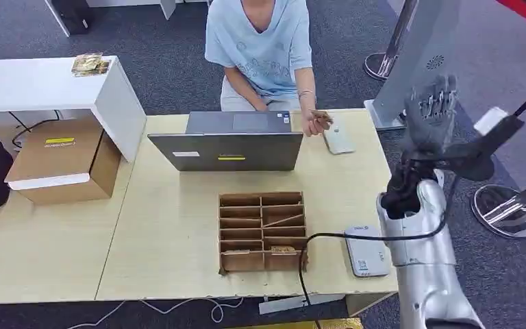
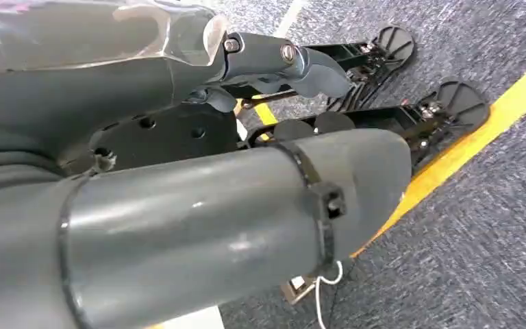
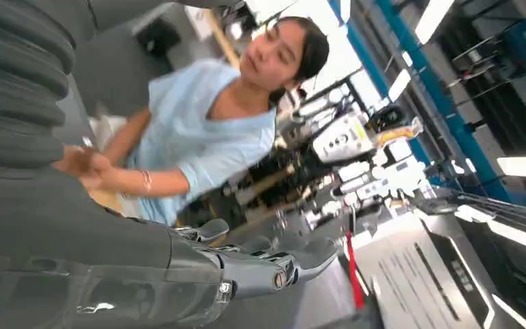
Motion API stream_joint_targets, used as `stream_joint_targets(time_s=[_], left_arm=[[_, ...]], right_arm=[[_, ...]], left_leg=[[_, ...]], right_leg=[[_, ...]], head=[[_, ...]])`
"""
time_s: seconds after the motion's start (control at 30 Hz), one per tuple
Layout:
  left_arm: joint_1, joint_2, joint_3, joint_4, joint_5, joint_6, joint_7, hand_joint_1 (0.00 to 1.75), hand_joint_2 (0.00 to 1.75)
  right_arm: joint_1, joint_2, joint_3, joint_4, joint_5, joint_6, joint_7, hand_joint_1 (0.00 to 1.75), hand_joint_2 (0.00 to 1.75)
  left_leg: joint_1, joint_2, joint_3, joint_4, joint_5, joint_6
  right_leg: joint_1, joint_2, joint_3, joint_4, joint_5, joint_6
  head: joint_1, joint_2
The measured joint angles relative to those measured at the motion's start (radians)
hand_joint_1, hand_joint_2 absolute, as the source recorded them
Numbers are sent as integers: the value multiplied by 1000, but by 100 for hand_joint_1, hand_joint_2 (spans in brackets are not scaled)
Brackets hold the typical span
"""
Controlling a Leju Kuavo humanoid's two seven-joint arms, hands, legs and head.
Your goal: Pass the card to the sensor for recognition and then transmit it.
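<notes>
Now, scanning left to right: divider box sitting mid-table, spare cards lying inside; person's hand holding card beyond laptop; sensor lying near table edge; right hand hovering raised, fingers extended, holding nothing, person's card left of fingers. Left hand hanging floorward, fingers straight, gripping nothing.

One laptop, one divided tray, one cardboard box, one person.

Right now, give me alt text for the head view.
The robot's raised right hand holds nothing beside a pale wooden table bearing a brown cardboard divider tray, grey laptop and flat grey sensor pad; a seated person holds a brown card.
</notes>
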Motion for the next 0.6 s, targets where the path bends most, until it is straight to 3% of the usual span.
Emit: stream_joint_targets(time_s=[0.07,0.13,0.3,0.47,0.6], left_arm=[[1,-6,2,0,0,2,-1,0,0],[0,-13,5,0,0,6,-4,0,0],[4,-32,7,0,0,17,-21,0,0],[7,-43,8,0,0,35,-25,0,0],[10,-47,8,-2,0,32,-22,0,0]], right_arm=[[136,-8,-7,-130,-48,41,-5,0,175],[265,-16,-8,-246,-11,45,-27,0,175],[513,-37,-8,-460,324,-14,-95,0,175],[685,-54,8,-564,595,-30,-113,0,175],[744,-54,77,-563,776,-165,-87,0,175]], left_leg=[[0,0,0,0,-1,0],[0,1,-1,0,-2,0],[0,1,0,0,-4,0],[0,2,0,-1,-5,0],[0,2,1,-1,-5,0]], right_leg=[[0,0,0,0,-1,1],[0,1,0,0,-2,1],[0,1,0,0,-3,0],[0,2,0,0,-3,0],[0,3,0,0,-3,0]], head=[[-1,0],[0,0],[0,0],[-1,0],[-1,0]])
